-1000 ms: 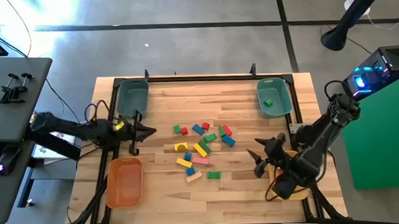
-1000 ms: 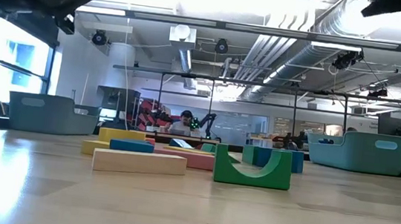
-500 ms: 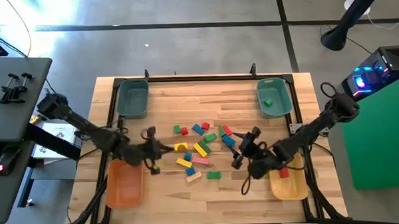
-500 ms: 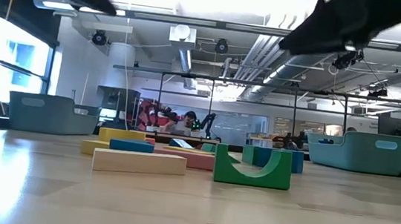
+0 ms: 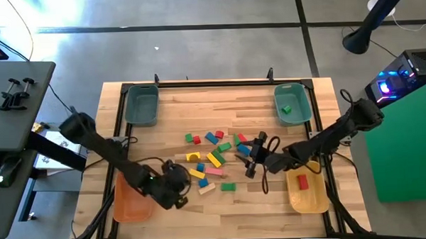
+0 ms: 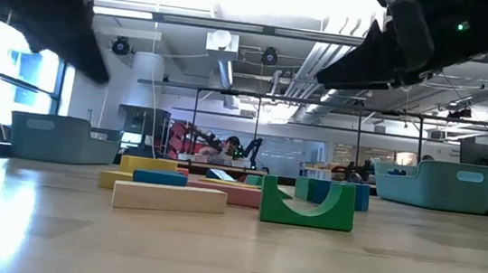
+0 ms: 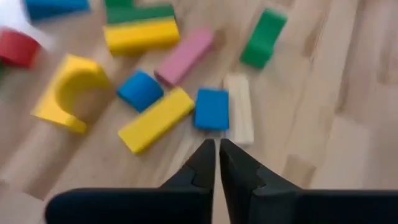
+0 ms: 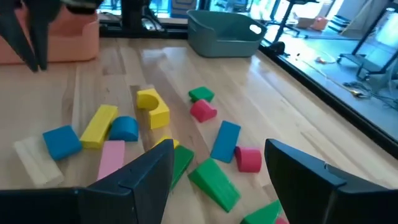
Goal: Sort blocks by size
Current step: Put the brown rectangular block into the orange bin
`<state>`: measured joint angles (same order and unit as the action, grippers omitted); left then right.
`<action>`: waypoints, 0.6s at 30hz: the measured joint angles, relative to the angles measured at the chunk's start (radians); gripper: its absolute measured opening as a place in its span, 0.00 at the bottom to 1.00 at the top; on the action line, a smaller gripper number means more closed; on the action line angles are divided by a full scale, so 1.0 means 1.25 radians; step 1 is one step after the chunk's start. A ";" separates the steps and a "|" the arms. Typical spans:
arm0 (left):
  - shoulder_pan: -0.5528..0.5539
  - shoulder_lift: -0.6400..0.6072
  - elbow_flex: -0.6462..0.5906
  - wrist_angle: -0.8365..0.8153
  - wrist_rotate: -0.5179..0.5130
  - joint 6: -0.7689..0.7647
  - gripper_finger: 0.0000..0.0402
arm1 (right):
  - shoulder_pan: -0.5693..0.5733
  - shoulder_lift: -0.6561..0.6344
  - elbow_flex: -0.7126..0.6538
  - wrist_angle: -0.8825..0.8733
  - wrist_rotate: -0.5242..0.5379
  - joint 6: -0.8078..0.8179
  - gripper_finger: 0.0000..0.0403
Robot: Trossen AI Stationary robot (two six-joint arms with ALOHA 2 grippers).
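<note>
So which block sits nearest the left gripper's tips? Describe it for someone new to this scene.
Start at the cluster of blocks in the middle of the wooden table, then go to its edge nearest the orange bin. There a natural wood bar lies just ahead of the shut left gripper, alongside a small blue block. It is the only unpainted piece.

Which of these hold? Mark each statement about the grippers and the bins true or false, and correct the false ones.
1. The left gripper has its jaws shut, with nothing between them. True.
2. The right gripper grips a block. False: its jaws stand open and empty above the blocks.
3. The teal bin on the right arm's side holds a green block. True.
4. The yellow bin holds a blue piece. False: the piece in it is a red block.
</note>
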<state>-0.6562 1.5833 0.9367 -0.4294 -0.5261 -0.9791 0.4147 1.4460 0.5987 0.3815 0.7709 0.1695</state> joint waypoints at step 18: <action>0.043 0.202 -0.001 0.204 0.151 0.327 0.53 | -0.002 0.000 0.000 0.027 -0.073 0.132 0.62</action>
<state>-0.6023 1.8363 0.9351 -0.1743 -0.3376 -0.5707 0.4126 1.4460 0.5987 0.4152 0.6800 0.3349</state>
